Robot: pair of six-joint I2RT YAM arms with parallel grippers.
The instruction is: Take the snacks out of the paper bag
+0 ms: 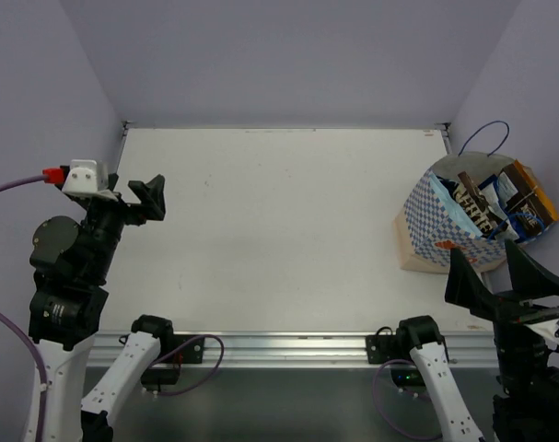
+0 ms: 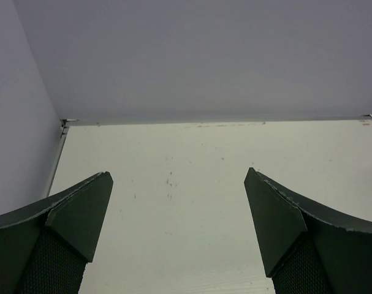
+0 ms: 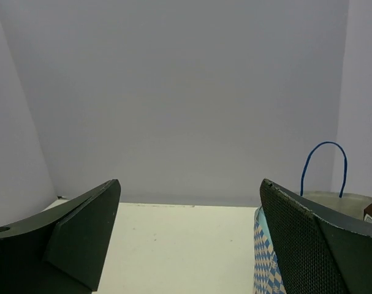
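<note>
A big white table (image 1: 279, 230) fills most of the room. On its right side, close to the right wall, sits the blue-and-white checked paper bag (image 1: 434, 226). Its mouth is open and a thin blue cord handle (image 3: 323, 143) sticks up. The snacks (image 1: 486, 210) are inside the bag. An orange bag (image 1: 535, 198), a brown packet (image 1: 471, 204) and a small blue packet (image 1: 507, 189) poke out of the top. The left gripper (image 2: 178, 177) hangs over the left side of the table, well apart from the bag, fingers spread wide. The right gripper (image 3: 190, 184) hovers just at the near side of the bag, fingers spread wide too.
</note>
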